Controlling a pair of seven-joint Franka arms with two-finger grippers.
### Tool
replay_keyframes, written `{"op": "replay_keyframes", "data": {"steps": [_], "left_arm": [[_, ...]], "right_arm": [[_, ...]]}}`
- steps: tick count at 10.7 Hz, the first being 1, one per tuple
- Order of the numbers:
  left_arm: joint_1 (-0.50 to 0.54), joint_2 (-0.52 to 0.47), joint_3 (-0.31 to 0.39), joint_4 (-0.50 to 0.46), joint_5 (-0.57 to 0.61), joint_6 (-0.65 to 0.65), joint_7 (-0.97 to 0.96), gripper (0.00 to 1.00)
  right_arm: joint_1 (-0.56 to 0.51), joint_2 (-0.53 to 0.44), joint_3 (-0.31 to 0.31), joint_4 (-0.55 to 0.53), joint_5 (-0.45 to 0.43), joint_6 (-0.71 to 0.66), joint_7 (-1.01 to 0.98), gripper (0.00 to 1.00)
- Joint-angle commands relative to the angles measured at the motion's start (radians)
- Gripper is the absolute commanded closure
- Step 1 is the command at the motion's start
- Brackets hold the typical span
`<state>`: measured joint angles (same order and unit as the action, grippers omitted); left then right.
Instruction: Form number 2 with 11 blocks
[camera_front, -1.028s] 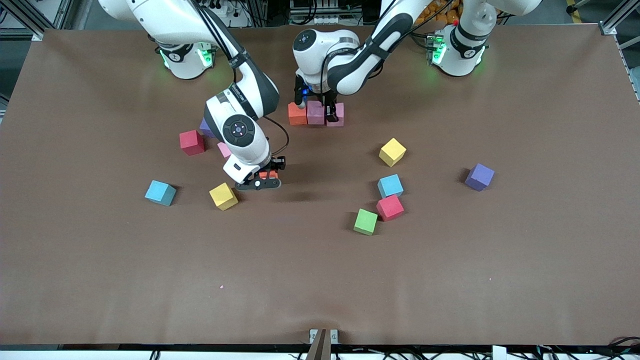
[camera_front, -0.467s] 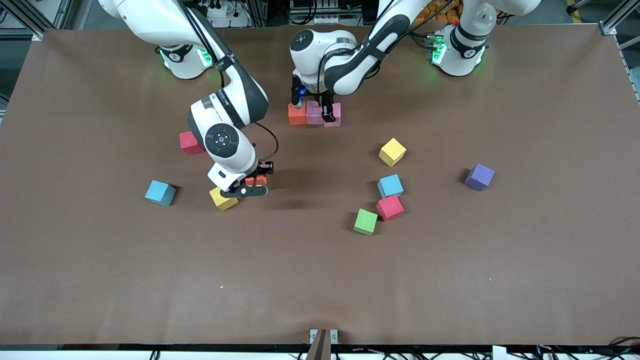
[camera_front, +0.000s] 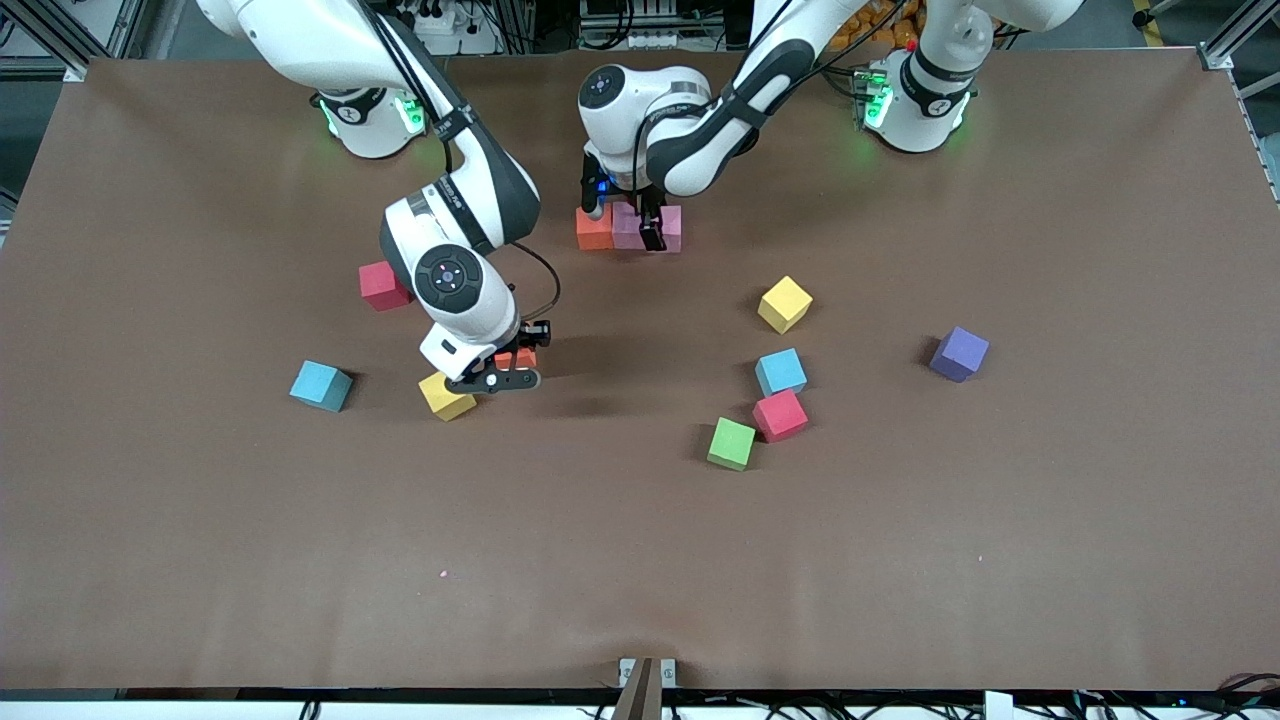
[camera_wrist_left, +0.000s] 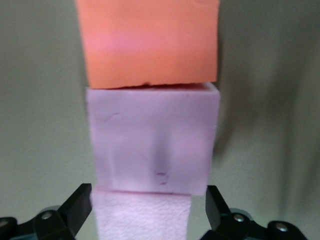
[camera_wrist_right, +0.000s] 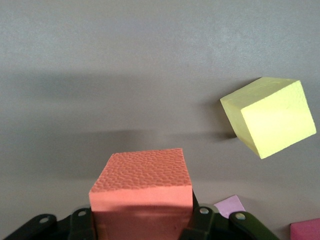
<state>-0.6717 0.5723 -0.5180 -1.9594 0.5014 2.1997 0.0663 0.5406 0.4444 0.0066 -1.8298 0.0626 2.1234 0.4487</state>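
Three blocks lie in a touching row near the arms' bases: orange (camera_front: 594, 230), mauve-pink (camera_front: 626, 226), and pale pink (camera_front: 672, 228). My left gripper (camera_front: 650, 234) stands open astride the pale pink block (camera_wrist_left: 142, 220), one finger (camera_wrist_left: 75, 210) on each side. The mauve block (camera_wrist_left: 152, 140) and the orange one (camera_wrist_left: 150, 42) lie in line past it. My right gripper (camera_front: 512, 368) is shut on a second orange block (camera_wrist_right: 142, 187), over the table beside a yellow block (camera_front: 445, 397).
Loose on the table are a red block (camera_front: 380, 286), a light blue one (camera_front: 321, 386), and a cluster of yellow (camera_front: 785, 304), light blue (camera_front: 780, 372), pinkish-red (camera_front: 780, 415) and green (camera_front: 731, 444). A purple cube (camera_front: 958, 353) lies toward the left arm's end.
My left gripper has opened and let go of the pale pink block at the row's end. My right arm carried its orange block toward the right arm's end, then nearly stopped.
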Motion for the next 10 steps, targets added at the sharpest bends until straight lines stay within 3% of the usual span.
{"op": "replay_keyframes", "data": {"steps": [1, 6, 10], "left_arm": [[0.001, -0.095, -0.013, 0.001, 0.020, -0.107, 0.006, 0.00], [0.030, -0.228, -0.014, -0.003, 0.008, -0.309, 0.006, 0.00], [0.223, -0.264, -0.010, -0.010, 0.009, -0.409, 0.048, 0.00]], "right_arm": [[0.004, -0.009, 0.007, 0.000, 0.006, -0.008, 0.033, 0.70], [0.050, -0.004, 0.010, 0.007, 0.054, 0.012, 0.113, 0.70], [0.168, 0.011, 0.009, 0.013, 0.098, 0.075, 0.227, 0.70]]}}
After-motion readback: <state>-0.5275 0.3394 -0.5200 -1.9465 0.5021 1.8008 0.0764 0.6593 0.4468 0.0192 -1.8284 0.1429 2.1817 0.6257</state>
